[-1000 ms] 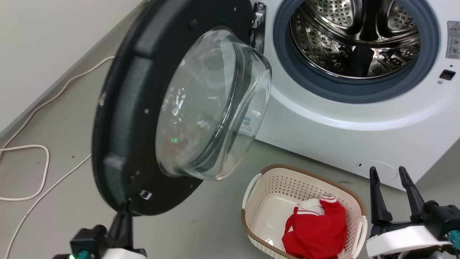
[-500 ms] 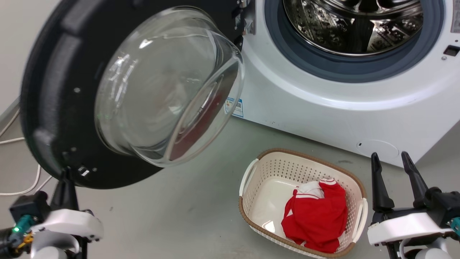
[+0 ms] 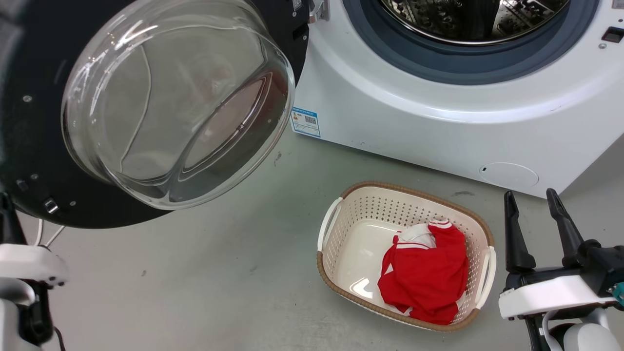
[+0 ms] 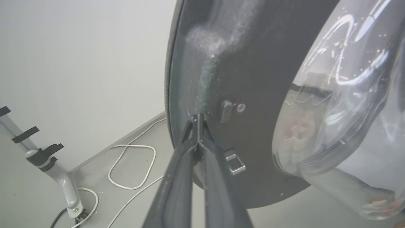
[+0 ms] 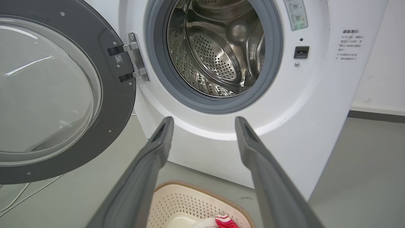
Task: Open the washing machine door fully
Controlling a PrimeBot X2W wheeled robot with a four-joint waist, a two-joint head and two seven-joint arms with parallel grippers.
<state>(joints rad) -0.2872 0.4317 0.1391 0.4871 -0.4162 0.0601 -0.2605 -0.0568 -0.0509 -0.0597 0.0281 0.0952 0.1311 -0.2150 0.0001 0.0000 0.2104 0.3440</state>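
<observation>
**Door swung wide, left fingertips against its inner face**

The washing machine door [image 3: 19, 146] hangs open to the left of the steel drum [image 5: 218, 53], its glass bowl [image 3: 170, 97] bulging toward the head camera, which cuts off its top and left edge. The left gripper [image 4: 197, 122] has its jaws pressed together, tips touching the door's inner face just inside the rim; the head view crops most of it at the lower left. The right gripper [image 5: 204, 119] has its jaws spread, well apart from the door, near a cream basket [image 3: 390, 209] holding a red garment [image 3: 424, 287]. A blue-and-white QR sticker [image 3: 305, 122] on the machine's front and the side label [image 5: 348, 44] are too small to read.
</observation>
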